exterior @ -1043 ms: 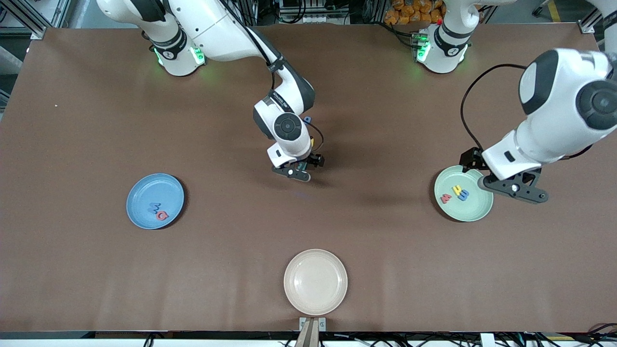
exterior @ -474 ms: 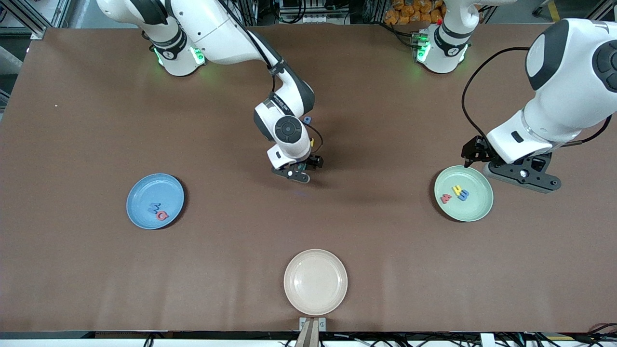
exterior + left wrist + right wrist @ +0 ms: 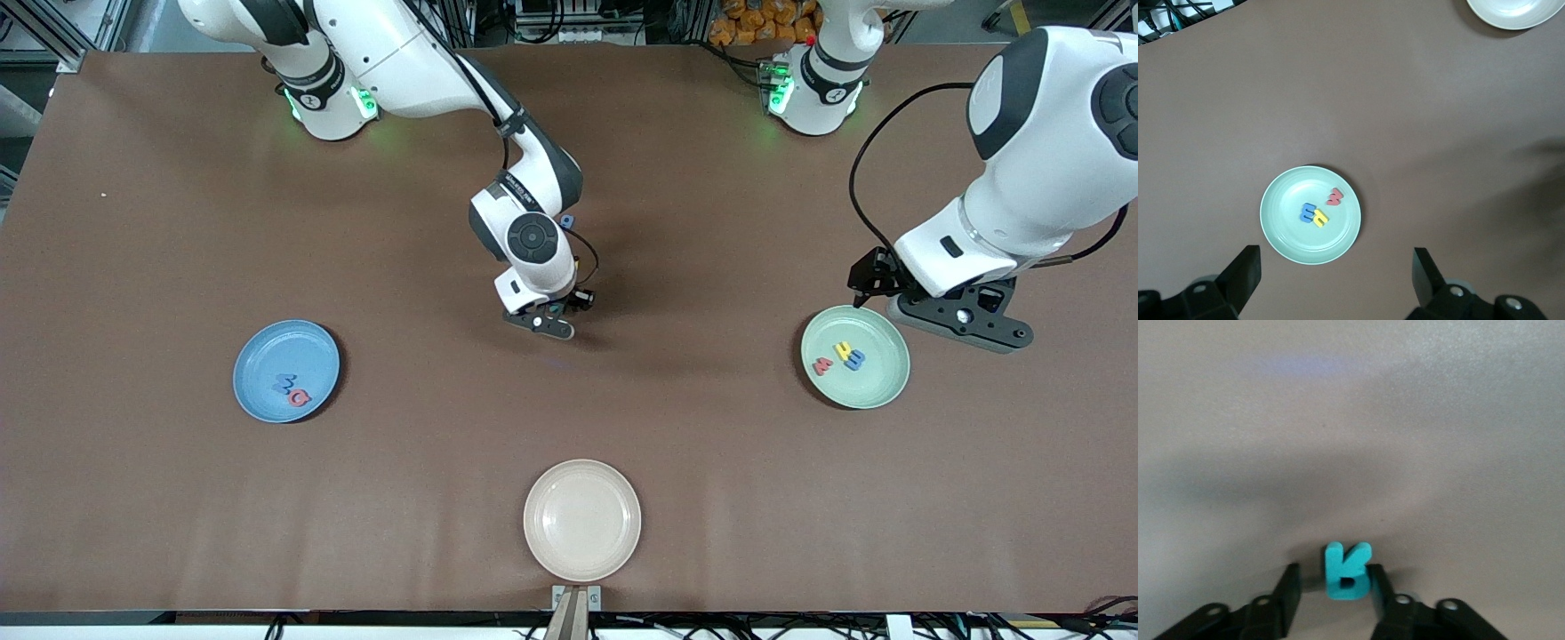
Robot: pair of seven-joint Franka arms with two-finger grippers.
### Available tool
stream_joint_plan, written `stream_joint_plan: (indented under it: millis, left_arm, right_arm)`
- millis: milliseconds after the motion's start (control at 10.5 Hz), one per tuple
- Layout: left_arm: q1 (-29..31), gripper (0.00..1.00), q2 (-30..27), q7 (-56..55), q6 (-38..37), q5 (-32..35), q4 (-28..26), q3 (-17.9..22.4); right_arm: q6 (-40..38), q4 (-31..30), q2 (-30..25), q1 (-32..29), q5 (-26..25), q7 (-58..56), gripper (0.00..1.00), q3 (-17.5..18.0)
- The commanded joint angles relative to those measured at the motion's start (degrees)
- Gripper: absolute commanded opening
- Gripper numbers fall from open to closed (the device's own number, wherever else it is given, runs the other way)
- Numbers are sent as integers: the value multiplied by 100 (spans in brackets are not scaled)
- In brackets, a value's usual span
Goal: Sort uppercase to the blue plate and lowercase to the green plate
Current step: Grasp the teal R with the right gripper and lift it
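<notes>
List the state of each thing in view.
Blue plate: holds two letters.
Green plate: holds three letters.
Cream plate: upright on table.
Teal R: on table, between right jaws.
Right gripper: down at table, jaws open around teal R.
Left gripper: jaws open, up by green plate.

A small teal letter R (image 3: 1347, 571) lies flat on the brown desk (image 3: 1351, 420), between the two black fingers (image 3: 1288, 590) of the right pincer (image 3: 1331, 587). One finger touches the letter's edge; the other stands a little apart from it. A soft shadow crosses the desk above the letter, and a faint bluish glint shows farther up.
</notes>
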Motion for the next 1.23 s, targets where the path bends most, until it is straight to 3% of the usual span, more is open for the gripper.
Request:
stream_joint_plan:
  millis: [0, 284, 569, 948, 1138]
  left_arm:
    - [5, 100, -103, -34, -85, -94, -13, -8]
    - [-4, 100, -216, -322, -189, -94, -39, -209]
    - [-4, 100, -331, -1305, -576, -85, -74, -885]
    - [-4, 100, -314, -3176, -762, 3, -345, -2245]
    - [-39, 100, -287, -4028, -561, 3, -635, -2861]
  right_arm:
    - [-3, 34, 59, -4, -243, 112, 0, -21]
    - [-73, 34, -64, -74, -244, 104, 0, -56]
    - [-520, 78, -371, -310, -226, -446, 0, -512]
    - [-697, 61, -538, -1293, -235, -2177, 0, -601]
    - [-1153, 34, -766, -1794, -235, -3091, 0, -610]
